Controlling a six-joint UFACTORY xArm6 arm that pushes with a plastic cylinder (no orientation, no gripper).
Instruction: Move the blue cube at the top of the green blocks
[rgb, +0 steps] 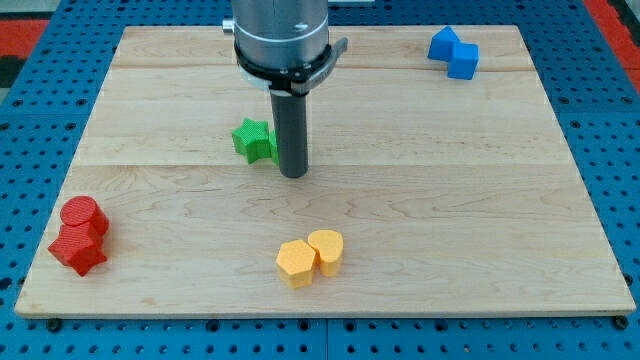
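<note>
Two blue blocks touch each other at the view's top right: a blue block (442, 43) and a blue cube (464, 61) just to its lower right. A green star-shaped block (253, 140) lies left of the board's centre. My tip (293, 173) rests on the board right beside the green star, at its right side and slightly lower. The rod hides most of a second green block just right of the star, and I cannot tell whether they touch. The blue blocks are far from my tip, toward the view's upper right.
A wooden board (450, 200) lies on a blue pegboard. Two red blocks (80, 235) sit together near the board's left edge. Two yellow blocks (310, 256) sit together near the bottom centre. The arm's grey body (282, 40) hangs over the top centre.
</note>
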